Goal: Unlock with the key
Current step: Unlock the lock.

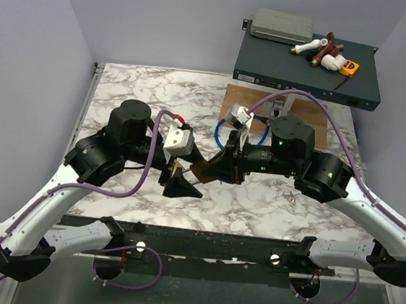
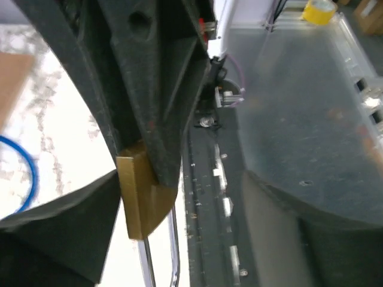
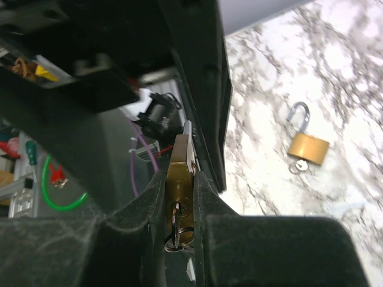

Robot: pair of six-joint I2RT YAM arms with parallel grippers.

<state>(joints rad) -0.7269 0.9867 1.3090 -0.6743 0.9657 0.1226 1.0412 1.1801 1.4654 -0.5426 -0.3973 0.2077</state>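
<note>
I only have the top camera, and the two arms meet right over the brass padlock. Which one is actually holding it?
Observer: The right gripper. Its wrist view shows its jaws closed on the body of the brass padlock.
Operator: Okay, and is the key in yet?
Observer: It looks so. A small silvery key appears to sit in the keyhole, at the end of the padlock that faces the right wrist camera.
</note>
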